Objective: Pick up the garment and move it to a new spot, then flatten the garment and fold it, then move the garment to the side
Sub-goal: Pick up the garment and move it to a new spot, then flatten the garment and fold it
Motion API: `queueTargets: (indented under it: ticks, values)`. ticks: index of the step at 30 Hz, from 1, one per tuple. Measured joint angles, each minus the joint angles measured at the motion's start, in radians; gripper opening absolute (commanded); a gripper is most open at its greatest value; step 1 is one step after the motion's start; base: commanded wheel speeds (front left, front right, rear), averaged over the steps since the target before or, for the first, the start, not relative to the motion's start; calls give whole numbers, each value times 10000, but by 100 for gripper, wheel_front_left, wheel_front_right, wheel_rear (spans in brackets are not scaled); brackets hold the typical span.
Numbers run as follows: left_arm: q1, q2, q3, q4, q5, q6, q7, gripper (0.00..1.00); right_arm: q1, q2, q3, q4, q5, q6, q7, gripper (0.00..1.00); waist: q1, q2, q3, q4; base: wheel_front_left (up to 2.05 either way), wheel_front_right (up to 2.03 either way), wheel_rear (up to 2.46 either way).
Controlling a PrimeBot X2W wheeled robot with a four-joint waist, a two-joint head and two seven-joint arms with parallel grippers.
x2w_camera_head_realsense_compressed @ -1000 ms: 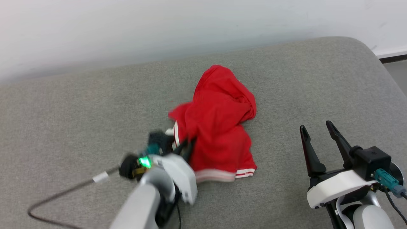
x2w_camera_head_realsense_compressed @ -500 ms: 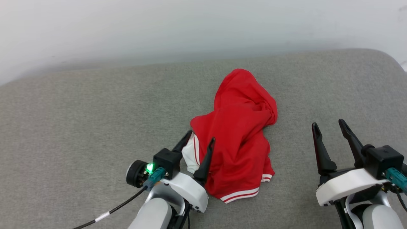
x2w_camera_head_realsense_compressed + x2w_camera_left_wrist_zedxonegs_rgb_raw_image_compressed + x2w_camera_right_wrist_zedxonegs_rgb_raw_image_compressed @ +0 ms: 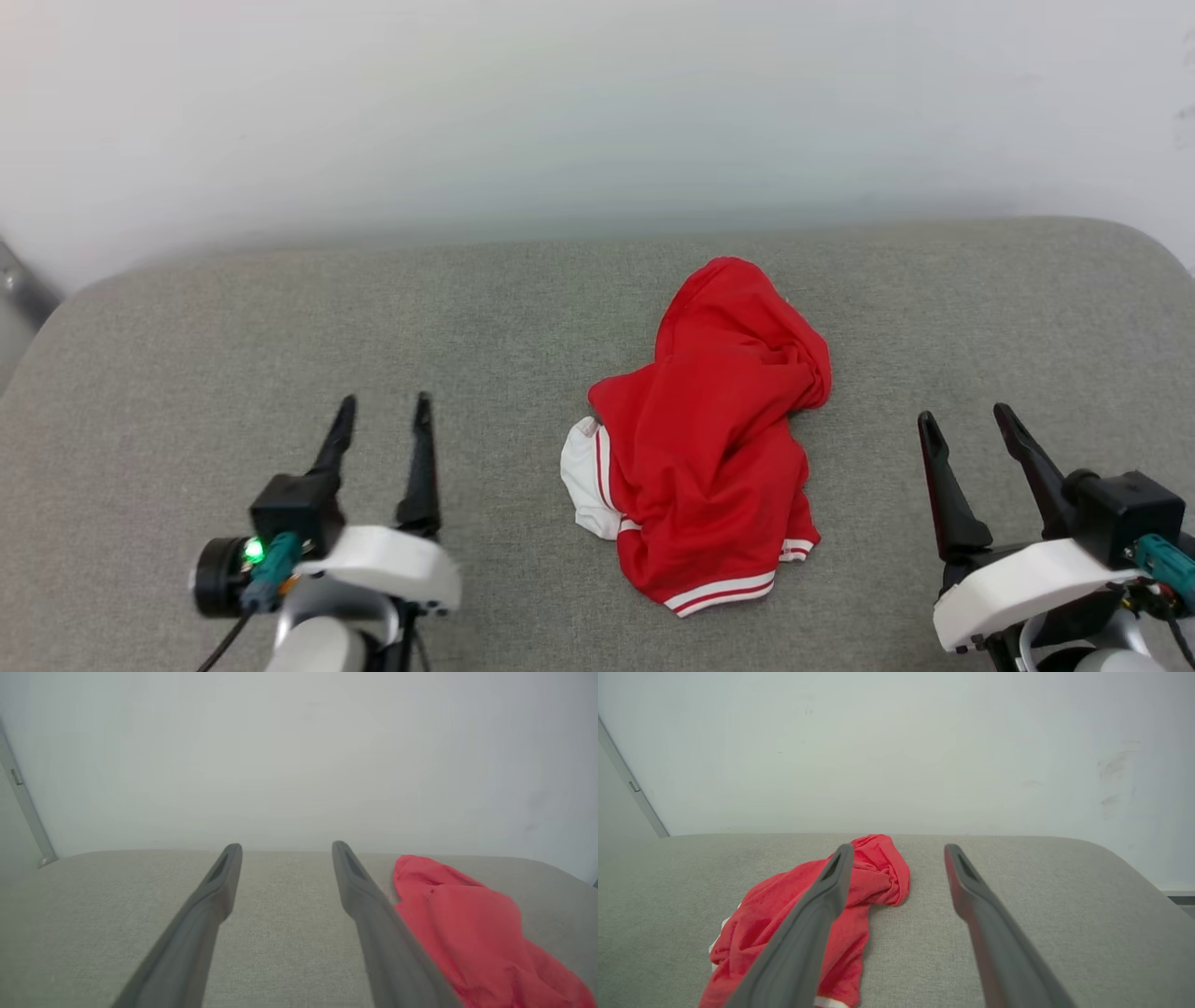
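The garment lies crumpled in a red heap on the grey cushion, a white sleeve with red stripes poking out at its left and striped trim along its near edge. My left gripper is open well to the left of it, nothing between its fingers. My right gripper is open to the right of the heap, also apart from it. The left wrist view has the garment beyond the right finger. In the right wrist view the garment lies partly behind the left finger.
A pale wall rises right behind the cushion's far edge. The cushion's rounded corners show at far left and far right. A black cable trails from my left wrist.
My left gripper opened, let go of the garment's sleeve edge and drew back to the left. The garment stays in its heap. The head camera shifted, and my right arm kept still.
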Motion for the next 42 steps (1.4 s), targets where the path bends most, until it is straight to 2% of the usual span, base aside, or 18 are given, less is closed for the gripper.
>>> queueTargets:
  ticks: [5,11,32,35,37,42]
  values:
    - [770,621,337,-267,-63,173,207,100,250,-2,82,-33,138,0,19,100,0,0,-181,-90,0,0,0]
    - [1488,920,257,-709,38,337,585,100,494,-2,203,-52,159,0,109,100,0,0,-386,-127,0,0,0]
    - [1728,1135,140,-1250,-44,481,1108,100,523,-2,171,-153,230,0,132,100,0,0,-311,25,0,0,0]
    - [1399,1200,-27,-1218,-107,265,1478,100,507,-2,134,-161,244,-2,121,100,0,0,-228,47,0,0,0]
    - [947,1300,-232,-1072,-167,-46,1948,100,477,-2,140,-165,244,-2,121,100,0,0,-141,65,0,0,0]
    - [-439,1258,-796,-382,-593,-790,3860,100,292,0,301,-222,211,-2,151,100,1,0,220,30,0,0,0]
